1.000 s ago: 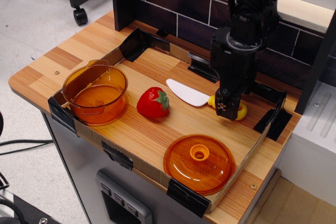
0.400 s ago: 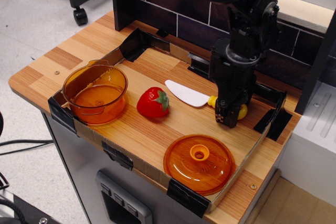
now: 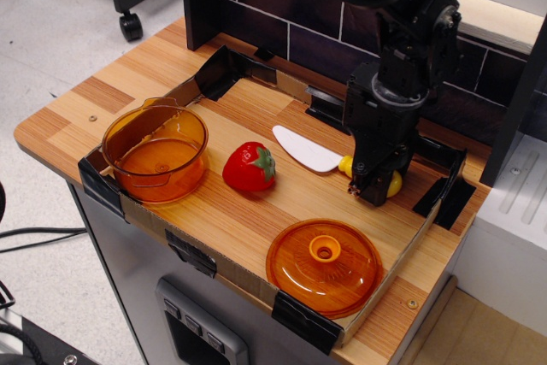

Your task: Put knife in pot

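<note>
The knife lies at the back right of the board, its white blade pointing left. Its yellow handle shows on both sides of my gripper. The gripper stands upright, down on the handle, and its fingers look closed on it; the handle's middle is hidden behind them. The orange translucent pot stands open and empty at the left front corner, far from the gripper.
A red toy strawberry lies between the pot and the knife. A flat orange lid with a knob lies at the front right. Low cardboard walls with black corner brackets ring the board. A dark brick-pattern backsplash stands behind.
The gripper came down onto the knife's handle. The knife has shifted slightly, its blade tip moving a little right and up.
</note>
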You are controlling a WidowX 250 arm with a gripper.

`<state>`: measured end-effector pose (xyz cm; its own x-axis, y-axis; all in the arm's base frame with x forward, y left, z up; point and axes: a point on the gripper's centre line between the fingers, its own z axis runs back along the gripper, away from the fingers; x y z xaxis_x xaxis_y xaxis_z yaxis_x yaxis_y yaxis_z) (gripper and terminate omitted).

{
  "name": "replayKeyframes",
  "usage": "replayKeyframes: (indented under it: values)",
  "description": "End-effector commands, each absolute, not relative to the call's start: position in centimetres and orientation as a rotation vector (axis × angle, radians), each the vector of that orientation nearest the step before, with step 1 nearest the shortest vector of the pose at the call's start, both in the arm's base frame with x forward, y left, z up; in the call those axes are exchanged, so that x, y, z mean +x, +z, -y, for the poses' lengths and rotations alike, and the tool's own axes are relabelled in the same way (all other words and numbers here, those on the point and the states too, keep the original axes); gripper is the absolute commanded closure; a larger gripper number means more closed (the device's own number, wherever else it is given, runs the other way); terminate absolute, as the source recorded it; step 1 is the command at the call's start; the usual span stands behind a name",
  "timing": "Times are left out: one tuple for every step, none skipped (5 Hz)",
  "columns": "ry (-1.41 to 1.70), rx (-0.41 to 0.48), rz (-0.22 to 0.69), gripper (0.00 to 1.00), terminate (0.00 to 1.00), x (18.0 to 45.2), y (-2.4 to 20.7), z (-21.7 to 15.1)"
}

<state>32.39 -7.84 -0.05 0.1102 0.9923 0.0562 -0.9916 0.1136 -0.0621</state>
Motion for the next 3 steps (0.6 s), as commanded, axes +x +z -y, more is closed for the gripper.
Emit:
replayKeyframes:
  values:
    - [1.373, -0.063, 0.163, 1.00, 0.00, 31.8, 4.3, 7.5]
    - [1.360, -0.116, 0.238, 1.00, 0.00, 30.6, 6.5, 7.1]
    - [1.365, -0.172, 0.280, 1.00, 0.00, 28.7, 8.6, 5.8]
